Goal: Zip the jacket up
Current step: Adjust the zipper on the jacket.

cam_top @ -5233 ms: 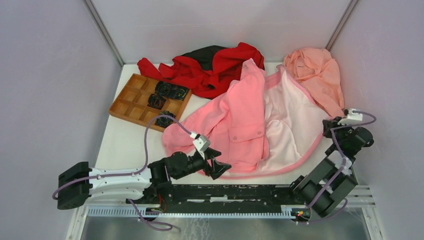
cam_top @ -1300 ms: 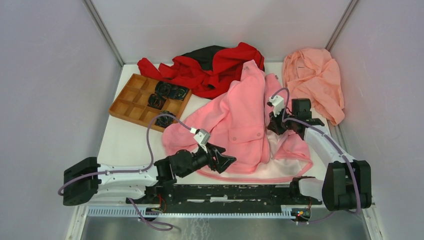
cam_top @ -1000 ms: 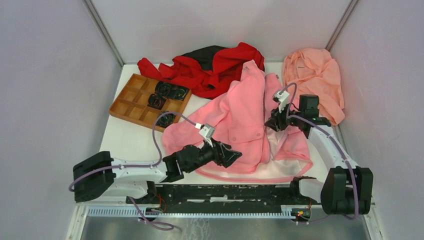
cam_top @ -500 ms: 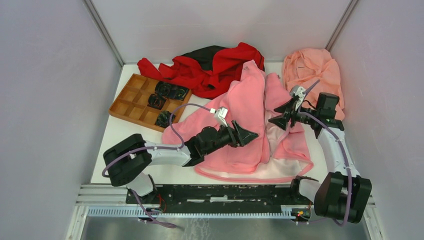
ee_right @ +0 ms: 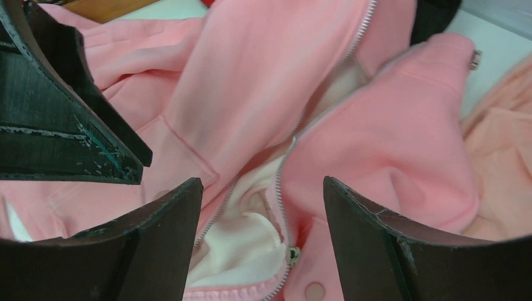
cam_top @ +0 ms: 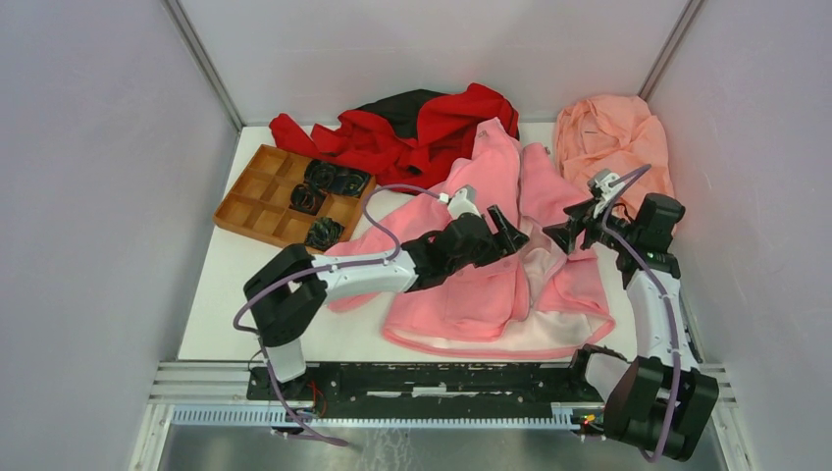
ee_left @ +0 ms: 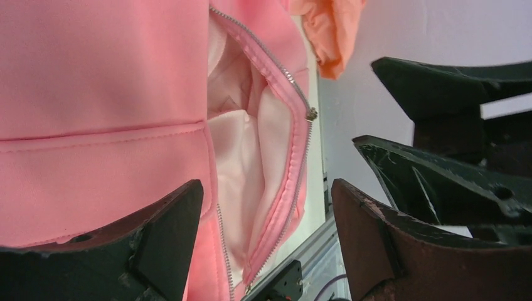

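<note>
Both grippers are held wide open and empty. The left gripper is stretched over the left panel of the jacket, and the right gripper is poised over the folded right panel. They are faced toward each other, near but apart, above the open front. From here, plain fleece could be pinched instead of the zipper edge, because the right panel is bunched and the metal parts are small; the panel would then be dragged and the rows of zipper teeth pulled further apart. A knock between the two spread jaws is also risked, since both are aimed at one spot. Nothing is gripped by either, and no fingertip rests on the fleece. Nearest the arm bases, the jacket's hem is spread on the table, unzipped, with pale lining exposed. A small metal piece is seen on the toothed edge in the left wrist view and a second metal piece in the right wrist view; which is the pull cannot be settled. Farther off, a wooden tray is set to the left, a red-and-black garment is touched by the jacket's far end, and a peach cloth, easily caught by mistake, is lying just beside the right panel.
</note>
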Motion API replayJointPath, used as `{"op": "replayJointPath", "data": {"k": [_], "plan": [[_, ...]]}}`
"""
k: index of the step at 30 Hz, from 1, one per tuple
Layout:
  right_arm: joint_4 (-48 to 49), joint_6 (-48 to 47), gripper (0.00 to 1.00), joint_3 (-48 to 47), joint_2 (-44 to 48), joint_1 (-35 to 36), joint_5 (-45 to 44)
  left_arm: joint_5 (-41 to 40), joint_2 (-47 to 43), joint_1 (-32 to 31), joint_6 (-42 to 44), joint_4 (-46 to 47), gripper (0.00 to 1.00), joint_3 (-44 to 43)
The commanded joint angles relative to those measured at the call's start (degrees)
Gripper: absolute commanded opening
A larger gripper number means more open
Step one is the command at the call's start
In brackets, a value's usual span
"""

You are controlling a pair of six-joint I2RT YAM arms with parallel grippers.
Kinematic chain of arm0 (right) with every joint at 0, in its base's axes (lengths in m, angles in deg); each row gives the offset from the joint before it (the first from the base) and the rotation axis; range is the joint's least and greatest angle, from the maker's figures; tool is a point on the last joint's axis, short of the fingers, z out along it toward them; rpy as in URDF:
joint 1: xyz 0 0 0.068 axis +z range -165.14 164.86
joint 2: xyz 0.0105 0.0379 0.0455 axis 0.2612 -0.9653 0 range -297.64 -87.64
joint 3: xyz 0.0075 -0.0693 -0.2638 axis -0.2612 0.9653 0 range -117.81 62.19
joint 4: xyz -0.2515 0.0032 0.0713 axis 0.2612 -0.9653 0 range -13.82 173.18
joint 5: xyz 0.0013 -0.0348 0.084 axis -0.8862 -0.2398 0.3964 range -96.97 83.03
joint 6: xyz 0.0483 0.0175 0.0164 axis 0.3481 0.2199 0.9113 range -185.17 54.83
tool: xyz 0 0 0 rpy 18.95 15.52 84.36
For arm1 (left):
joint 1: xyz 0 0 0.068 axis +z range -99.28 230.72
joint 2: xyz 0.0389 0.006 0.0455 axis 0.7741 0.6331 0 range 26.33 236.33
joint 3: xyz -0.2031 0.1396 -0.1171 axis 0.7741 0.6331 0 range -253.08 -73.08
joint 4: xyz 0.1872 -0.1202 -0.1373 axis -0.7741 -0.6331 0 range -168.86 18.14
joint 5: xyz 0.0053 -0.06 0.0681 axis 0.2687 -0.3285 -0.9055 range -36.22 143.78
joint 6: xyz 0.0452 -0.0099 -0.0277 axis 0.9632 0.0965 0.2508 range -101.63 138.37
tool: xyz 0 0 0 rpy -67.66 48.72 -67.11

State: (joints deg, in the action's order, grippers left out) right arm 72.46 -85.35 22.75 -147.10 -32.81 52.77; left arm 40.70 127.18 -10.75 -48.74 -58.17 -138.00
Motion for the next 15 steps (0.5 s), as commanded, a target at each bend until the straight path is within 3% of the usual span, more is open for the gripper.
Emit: {"op": "replayJointPath", "data": {"k": [1,8,15], "plan": [[6.66,6.58,0.77,1.51,2.03,-1.35,-8.11,-4.75,5.21,-0.05,-3.73,-15.05,0.82,-10.2],[8.71,11.99,0.77,2.03,4.39,-2.37,-25.13,-5.36,13.24,0.21,-4.93,-24.04,0.84,-24.09],[10.3,13.41,0.77,3.04,6.11,-2.54,-27.14,-0.7,20.48,2.82,-8.95,-25.87,0.84,-32.38]]}}
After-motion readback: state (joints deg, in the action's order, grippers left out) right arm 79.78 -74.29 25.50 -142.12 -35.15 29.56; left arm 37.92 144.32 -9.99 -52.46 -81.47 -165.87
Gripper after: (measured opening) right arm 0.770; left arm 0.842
